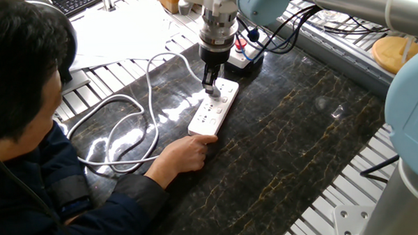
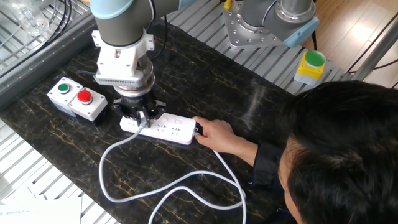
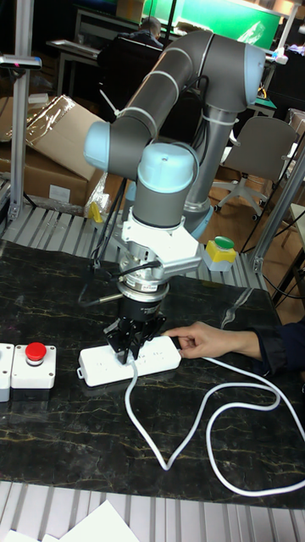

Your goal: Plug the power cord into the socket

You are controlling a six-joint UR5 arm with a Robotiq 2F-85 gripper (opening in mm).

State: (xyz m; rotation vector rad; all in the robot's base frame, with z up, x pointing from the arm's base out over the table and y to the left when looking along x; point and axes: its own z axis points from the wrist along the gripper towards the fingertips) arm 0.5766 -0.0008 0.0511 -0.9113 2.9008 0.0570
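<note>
Step in hand: insertion, as I judge it; the plug end of the power cord (image 2: 165,190) sits at the socket (image 2: 171,130), and whether its pins are fully seated is too small to tell.
Pincer: the pincer (image 2: 142,120) points straight down over the far end of the socket, fingers closed tight around the small white plug; the cord trails out from under it.
Socket: a flat white strip lying on the dark marbled worktop (image 1: 294,149), just beside the grey box with red and green buttons (image 2: 76,97).
Cord: from the plug it runs toward the near edge of the worktop in wide loops, slack, not snagged on anything visible.
Person's hand: the hand (image 2: 214,132) presses on the socket's other end, holding it steady, apart from the pincer.
Next move: probably a straight downward push, kept square to the outlet holes, then letting go of the plug and lifting clear without dragging the cord.
</note>
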